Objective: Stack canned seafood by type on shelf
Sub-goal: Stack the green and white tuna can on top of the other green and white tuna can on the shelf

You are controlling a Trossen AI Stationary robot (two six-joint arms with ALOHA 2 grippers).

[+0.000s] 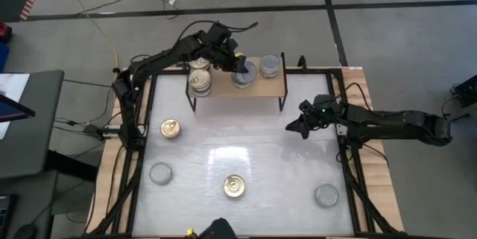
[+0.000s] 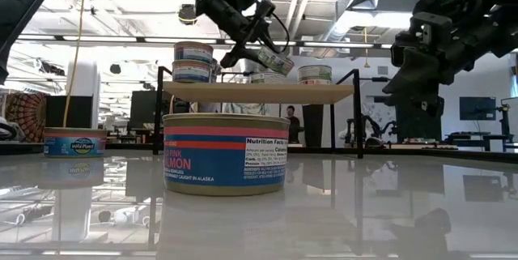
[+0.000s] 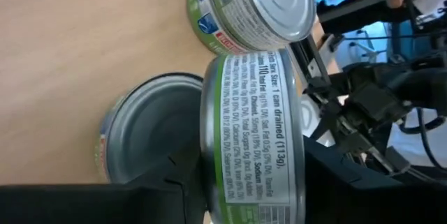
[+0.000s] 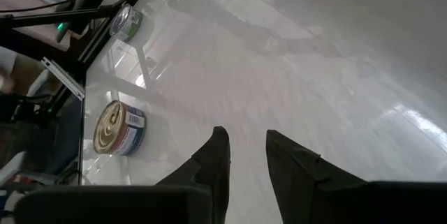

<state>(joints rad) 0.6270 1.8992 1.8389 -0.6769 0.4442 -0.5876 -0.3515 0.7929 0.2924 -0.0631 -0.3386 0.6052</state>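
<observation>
The shelf [image 1: 223, 90], a light-wood board on black legs, stands at the table's far edge. On its left end two gold-lidded tins [image 1: 200, 81] form a stack. A silver-lidded tin [image 1: 244, 80] sits in the middle and another [image 1: 270, 65] to its right. My left gripper [image 1: 237, 65] is over the middle tin, shut on a green-labelled tin [image 3: 255, 133]. My right gripper [image 1: 302, 126] hovers over the table right of the shelf, slightly open with nothing between its fingers [image 4: 222, 158]. My left gripper pinches the green-labelled tin between its two fingers, one on each flat end [image 3: 207, 175], so the label wall faces the wrist camera. The fingers slant down from the table's far left. The tin is tilted just above the middle silver tin [image 2: 269, 77]; whether they touch, I cannot tell.
Loose tins lie on the white tabletop: a gold-lidded one [image 1: 171, 128] at the left, a silver one [image 1: 160, 173] nearer, a gold one [image 1: 235, 186] at the near middle, a silver one [image 1: 326, 194] at the near right. Black frame rails [image 1: 141, 112] border the table.
</observation>
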